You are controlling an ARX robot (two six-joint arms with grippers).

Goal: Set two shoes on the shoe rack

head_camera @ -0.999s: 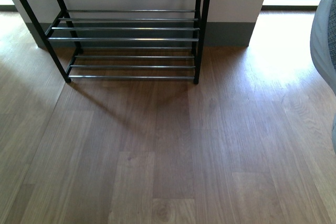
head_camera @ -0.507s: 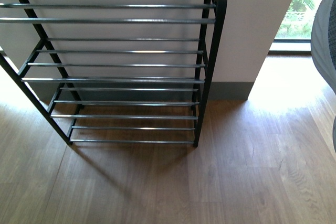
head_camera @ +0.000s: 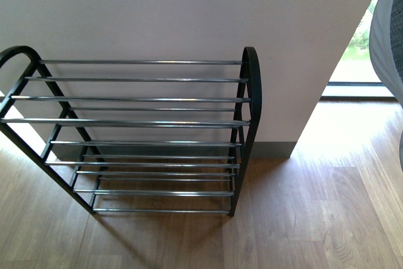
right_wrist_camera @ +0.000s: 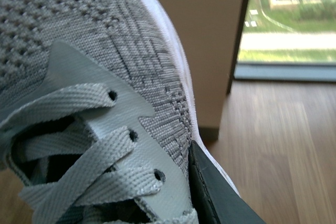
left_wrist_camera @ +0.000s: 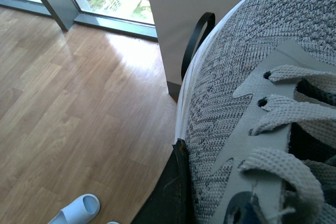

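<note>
Shoe rack (head_camera: 250, 86) dead ahead against the wall (head_camera: 189, 11)!
Left jaws clench one grey sneaker (left_wrist_camera: 236, 66), right jaws clench the other sneaker (right_wrist_camera: 63, 14).

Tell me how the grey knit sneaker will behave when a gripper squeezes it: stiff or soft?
The sneaker has a knit upper that looks soft, so it probably gives under pressure. Its white sole seems firmer, likely a better hold. Its laces may flop and snag on the rack.
</note>
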